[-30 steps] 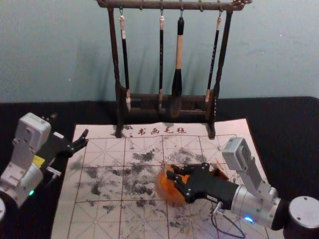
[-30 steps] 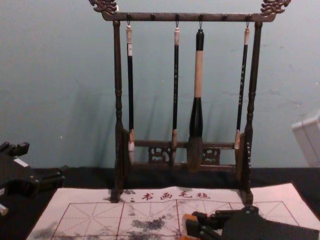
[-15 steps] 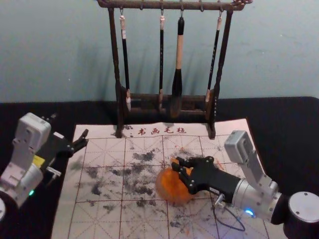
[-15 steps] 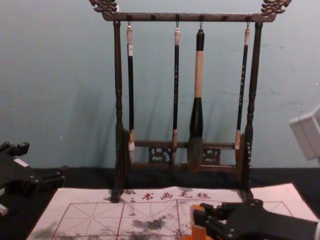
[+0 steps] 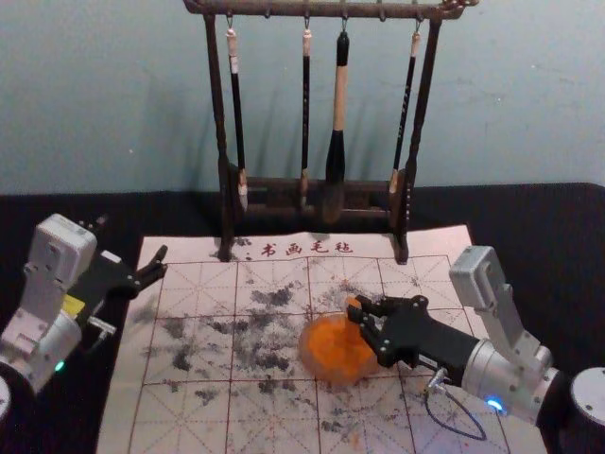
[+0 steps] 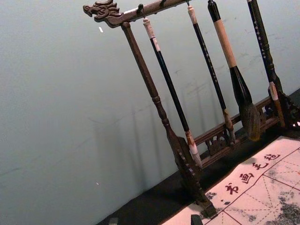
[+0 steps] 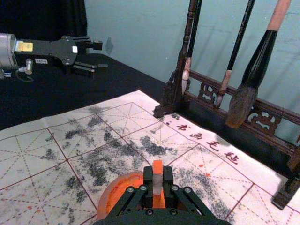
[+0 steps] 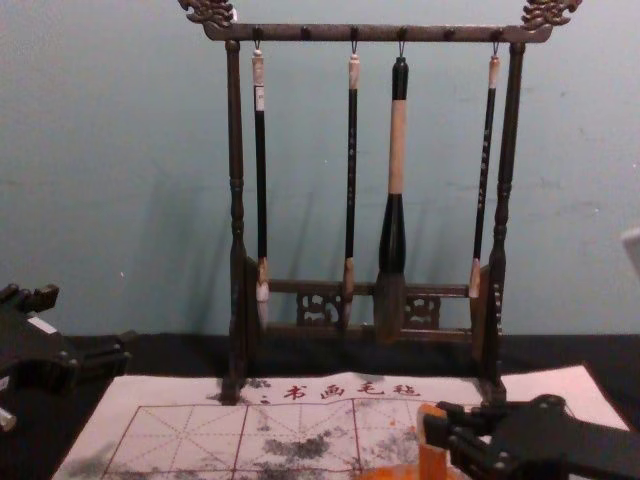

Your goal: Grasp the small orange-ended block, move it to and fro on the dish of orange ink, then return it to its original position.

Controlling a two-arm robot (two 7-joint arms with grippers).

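The right gripper [image 7: 157, 183] is clamped on the pale middle of the small block [image 7: 157, 166] — a sensible hold, leaving the orange top free. The block stands roughly upright by the far right side of the dish [image 7: 102, 204]; contact I cannot tell. It looks light and stiff, hardly fragile, though wet ink [image 5: 337, 346] could make it slippery — keep to the pale flanks, gently. The left gripper [image 5: 132, 239] is parked, fingers apart, by the mat's [image 5: 184, 416] left edge
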